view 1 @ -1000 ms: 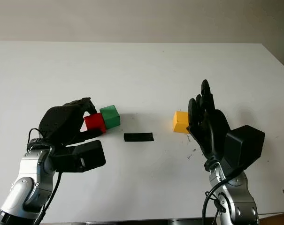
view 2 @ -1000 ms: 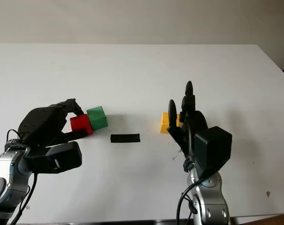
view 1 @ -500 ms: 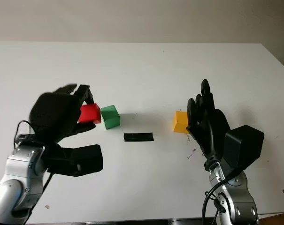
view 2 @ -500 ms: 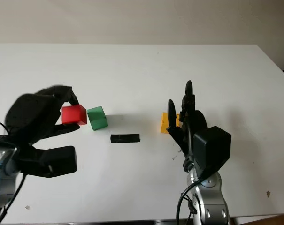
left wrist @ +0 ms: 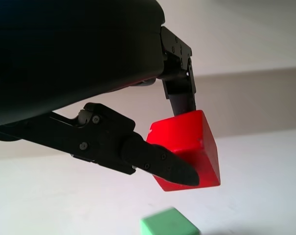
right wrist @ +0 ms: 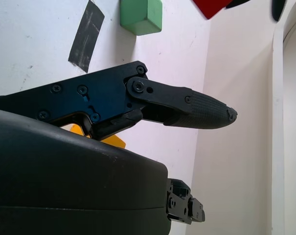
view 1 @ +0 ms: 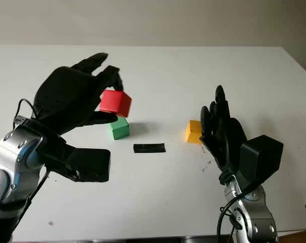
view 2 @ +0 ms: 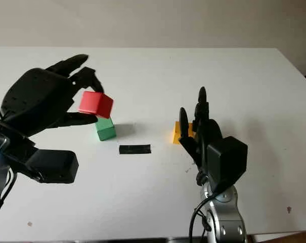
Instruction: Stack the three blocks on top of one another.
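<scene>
My left hand (view 1: 106, 96) is shut on the red block (view 1: 115, 103), holding it tilted in the air just above the green block (view 1: 120, 128); the left wrist view has the red block (left wrist: 189, 148) pinched between fingers with the green block (left wrist: 170, 224) below. The green block stands on the white table (view 1: 158, 76) left of centre. The yellow block (view 1: 193, 131) sits right of centre, partly hidden by my right hand (view 1: 218, 121), which is open and upright beside it. In the right wrist view the green block (right wrist: 141, 15) and a sliver of yellow block (right wrist: 113, 141) appear.
A strip of black tape (view 1: 149, 148) lies on the table between the green and yellow blocks. The table's far edge meets a plain wall, and its right edge runs down at the far right.
My left hand has lifted the red block from the table beside the green block, carrying it up and to the right until it hangs above the green block. The right hand stayed put.
</scene>
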